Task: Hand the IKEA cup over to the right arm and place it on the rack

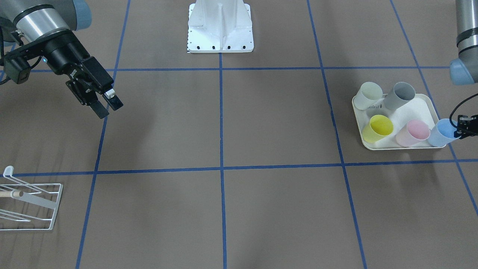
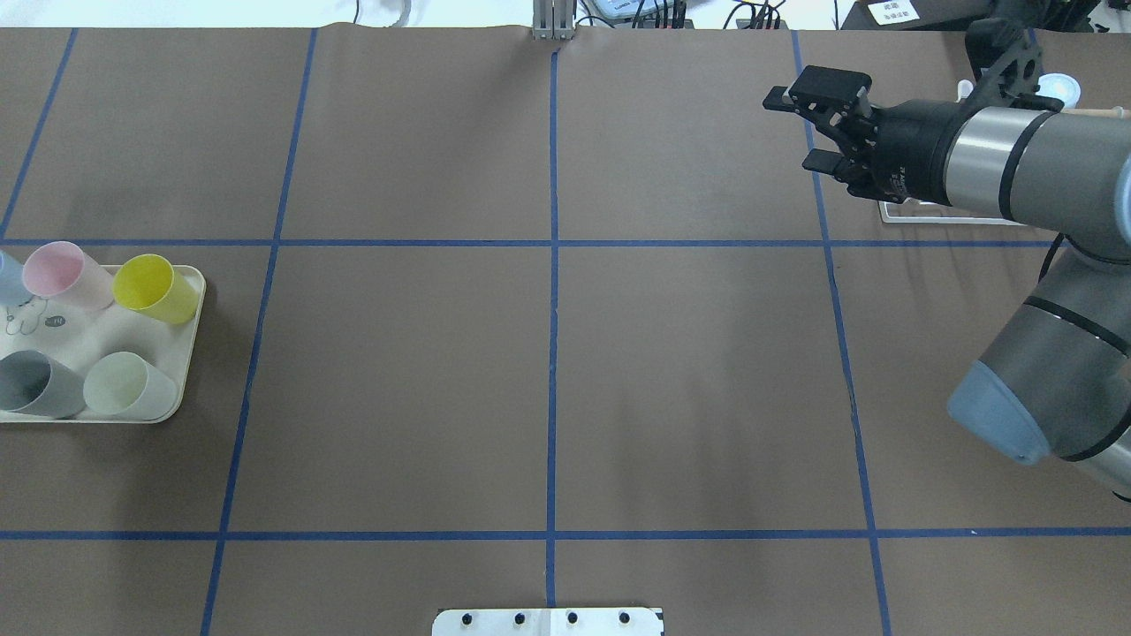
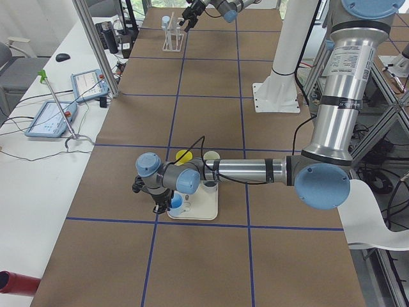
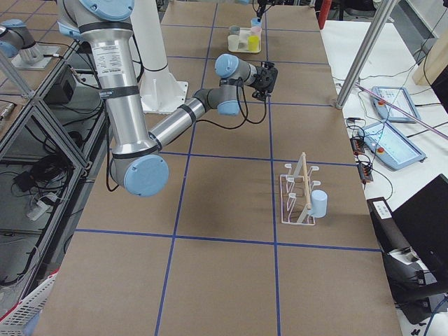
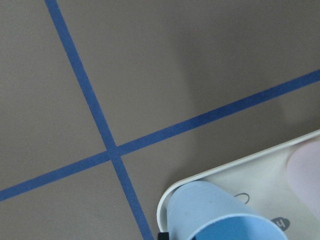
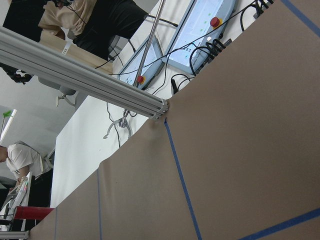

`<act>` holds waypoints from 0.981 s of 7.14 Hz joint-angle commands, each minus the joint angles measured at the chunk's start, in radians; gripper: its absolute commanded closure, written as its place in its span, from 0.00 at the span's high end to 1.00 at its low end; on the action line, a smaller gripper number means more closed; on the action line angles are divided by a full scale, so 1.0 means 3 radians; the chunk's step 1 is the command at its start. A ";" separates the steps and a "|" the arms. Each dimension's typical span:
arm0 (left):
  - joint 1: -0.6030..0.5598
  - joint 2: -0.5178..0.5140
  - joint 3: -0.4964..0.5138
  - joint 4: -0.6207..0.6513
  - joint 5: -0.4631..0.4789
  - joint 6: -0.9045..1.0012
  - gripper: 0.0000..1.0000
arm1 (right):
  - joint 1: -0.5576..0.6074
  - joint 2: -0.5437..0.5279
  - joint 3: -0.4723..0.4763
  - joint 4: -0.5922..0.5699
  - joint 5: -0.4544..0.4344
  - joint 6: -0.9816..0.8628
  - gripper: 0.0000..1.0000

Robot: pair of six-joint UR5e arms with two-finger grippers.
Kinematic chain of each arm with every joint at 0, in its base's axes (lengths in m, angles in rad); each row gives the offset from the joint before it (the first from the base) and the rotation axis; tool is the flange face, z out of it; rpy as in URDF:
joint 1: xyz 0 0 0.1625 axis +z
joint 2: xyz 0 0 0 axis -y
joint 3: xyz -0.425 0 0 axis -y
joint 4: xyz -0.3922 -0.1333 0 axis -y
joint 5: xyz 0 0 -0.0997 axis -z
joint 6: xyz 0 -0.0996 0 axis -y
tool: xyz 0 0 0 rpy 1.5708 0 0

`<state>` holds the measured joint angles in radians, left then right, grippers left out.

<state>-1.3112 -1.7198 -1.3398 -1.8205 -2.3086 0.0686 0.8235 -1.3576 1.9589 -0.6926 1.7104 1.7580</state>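
A light-blue IKEA cup (image 1: 440, 134) stands at the outer corner of a cream tray (image 1: 401, 146). My left gripper (image 1: 463, 131) is at its rim and is closing on the cup wall. In the left wrist view the cup (image 5: 210, 215) fills the bottom edge. The right arm's gripper (image 1: 109, 108) hangs open and empty above the table, near the white wire rack (image 1: 35, 205). From the right side, the rack (image 4: 297, 196) carries another light-blue cup (image 4: 318, 203).
The tray (image 2: 190, 353) also holds a yellow cup (image 1: 378, 128), a pink cup (image 1: 412, 132), a grey cup (image 1: 399, 95) and a pale cup (image 1: 368, 96). The white robot base (image 1: 220, 28) stands at the table's middle edge. People sit beyond the table in the right wrist view.
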 commanded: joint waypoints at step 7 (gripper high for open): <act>-0.0676 -0.0223 -0.0973 0.0863 0.0010 -0.0918 0.00 | 0.0001 0.0005 0.0015 0.0048 0.0000 0.0020 0.99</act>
<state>-1.5105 -1.7498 -1.5847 -1.5636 -2.3049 -0.0375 0.8232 -1.3554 1.9662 -0.6887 1.7104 1.7633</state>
